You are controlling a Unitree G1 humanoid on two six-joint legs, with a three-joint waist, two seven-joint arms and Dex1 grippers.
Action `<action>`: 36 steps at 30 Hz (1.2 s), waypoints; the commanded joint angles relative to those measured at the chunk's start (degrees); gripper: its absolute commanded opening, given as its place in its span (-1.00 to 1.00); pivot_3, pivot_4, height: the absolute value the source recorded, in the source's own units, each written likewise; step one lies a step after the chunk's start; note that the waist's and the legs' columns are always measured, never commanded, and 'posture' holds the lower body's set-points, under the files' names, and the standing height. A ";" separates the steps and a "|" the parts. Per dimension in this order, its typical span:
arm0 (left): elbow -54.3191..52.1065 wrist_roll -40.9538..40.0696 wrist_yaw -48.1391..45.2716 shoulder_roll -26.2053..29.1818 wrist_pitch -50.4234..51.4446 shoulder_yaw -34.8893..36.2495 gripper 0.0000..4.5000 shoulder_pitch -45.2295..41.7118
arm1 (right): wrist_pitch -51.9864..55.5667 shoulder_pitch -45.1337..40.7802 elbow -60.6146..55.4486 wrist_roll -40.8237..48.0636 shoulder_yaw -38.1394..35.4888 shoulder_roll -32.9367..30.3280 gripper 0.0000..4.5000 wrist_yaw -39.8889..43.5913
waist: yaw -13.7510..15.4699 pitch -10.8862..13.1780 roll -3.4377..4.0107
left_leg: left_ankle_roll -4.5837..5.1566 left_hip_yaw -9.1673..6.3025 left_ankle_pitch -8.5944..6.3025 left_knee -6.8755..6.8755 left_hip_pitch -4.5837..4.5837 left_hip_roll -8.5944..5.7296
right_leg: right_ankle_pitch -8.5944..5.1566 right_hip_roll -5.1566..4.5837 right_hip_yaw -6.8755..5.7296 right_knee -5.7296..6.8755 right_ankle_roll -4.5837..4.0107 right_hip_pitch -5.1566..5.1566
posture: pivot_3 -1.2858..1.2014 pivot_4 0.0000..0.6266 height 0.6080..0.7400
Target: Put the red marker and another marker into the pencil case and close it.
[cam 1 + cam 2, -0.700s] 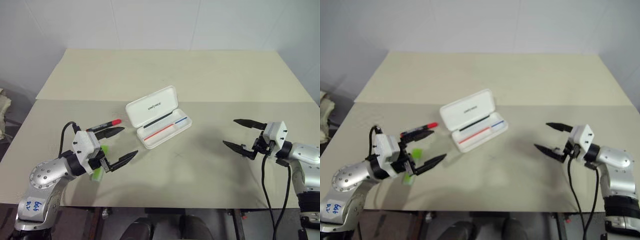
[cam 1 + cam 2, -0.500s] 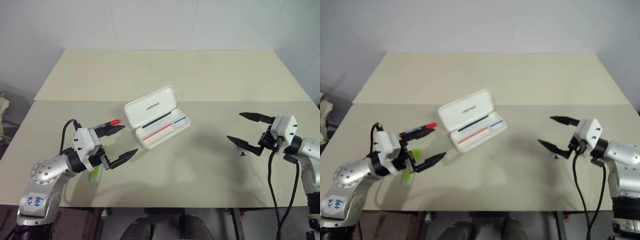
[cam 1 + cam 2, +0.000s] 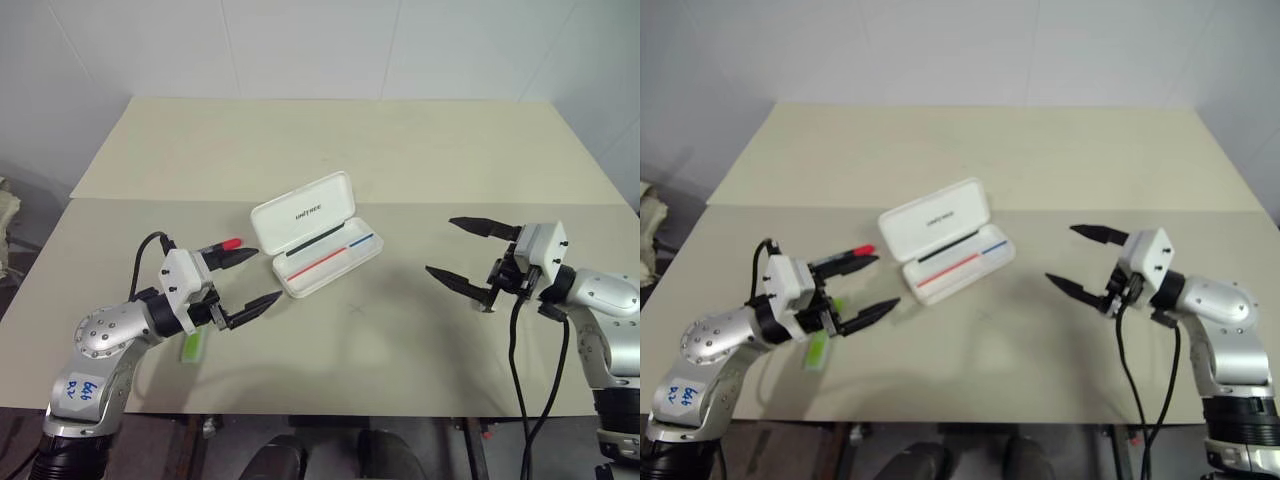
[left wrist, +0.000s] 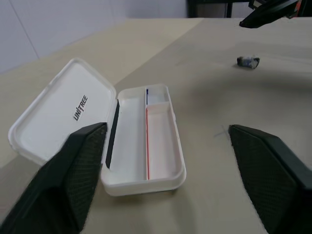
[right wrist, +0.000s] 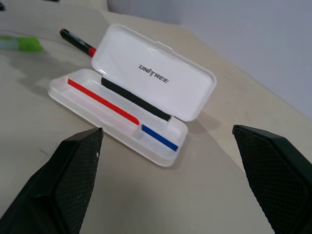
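Pencil case [image 3: 316,233] lies open at the middle of the beige table [image 3: 400,150], its white lid tipped back to show the dark logo and its tray holding nothing but the printed red and blue lines. Off the case's left end rests the red marker [image 5: 77,42], its bright cap [image 3: 231,243] peeking out from behind the left gripper [image 3: 243,283], and the chunky light-green marker [image 3: 193,345] lies nearer the table's front edge, partly under that same arm. Neither marker is in the case or in a grip. The left gripper hangs above the table with its black fingers spread wide and empty, pointing toward the case; the right gripper [image 3: 462,254] hovers well apart on the other side, likewise wide and empty, a small dark scrap [image 4: 248,61] on the table beneath it. By the look of things the job stands at its very start, the first pickup not yet made. The next move likely calls for the left arm to drop, line its fingers across the slim red marker just beside it, and close.
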 commanded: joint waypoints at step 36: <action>11.03 16.33 4.19 -6.07 23.67 -25.23 0.13 -22.51 | 7.01 -0.14 -12.66 6.17 -1.17 -2.63 1.00 2.25 | 0.02 0.11 -0.23 | 0.01 -0.01 0.01 0.07 -0.04 -0.05 | 0.04 -0.03 -0.01 0.23 0.08 -0.13 | 0.03 -0.52 1.00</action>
